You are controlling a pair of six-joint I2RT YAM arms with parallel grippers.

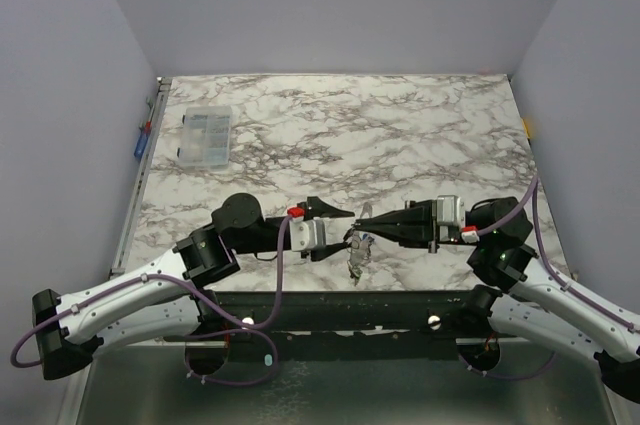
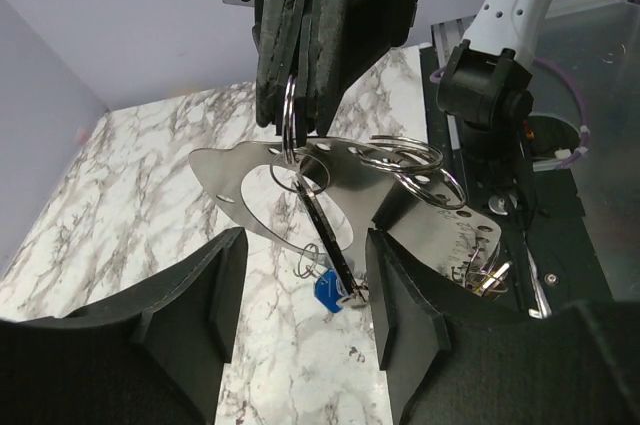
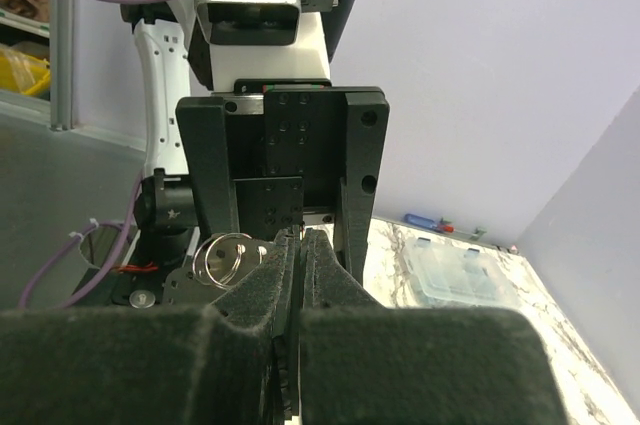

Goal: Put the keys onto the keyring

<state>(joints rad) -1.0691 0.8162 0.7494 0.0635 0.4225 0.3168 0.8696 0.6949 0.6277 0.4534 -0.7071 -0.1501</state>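
Note:
In the left wrist view my right gripper [image 2: 300, 110] hangs from above, shut on the keyring [image 2: 289, 130], a thin silvery loop held on edge. Flat silver metal tags [image 2: 260, 180] hang from the ring, with a dark thin key shaft and a blue-headed key [image 2: 328, 291] below them. More silver rings [image 2: 412, 160] lie on the tags to the right. My left gripper [image 2: 305, 270] is open, its pads either side of the dark thin key and not touching it. In the top view the grippers [image 1: 335, 225] [image 1: 367, 217] meet tip to tip over the dangling bunch [image 1: 357, 253]. In the right wrist view the shut gripper [image 3: 300, 241] hides the held ring.
A clear plastic compartment box [image 1: 203, 134] stands at the table's far left, also in the right wrist view [image 3: 462, 282]. A blue and red screwdriver [image 1: 142, 140] lies by the left rail. The table's near edge and black arm mount [image 1: 350, 310] are just below the bunch.

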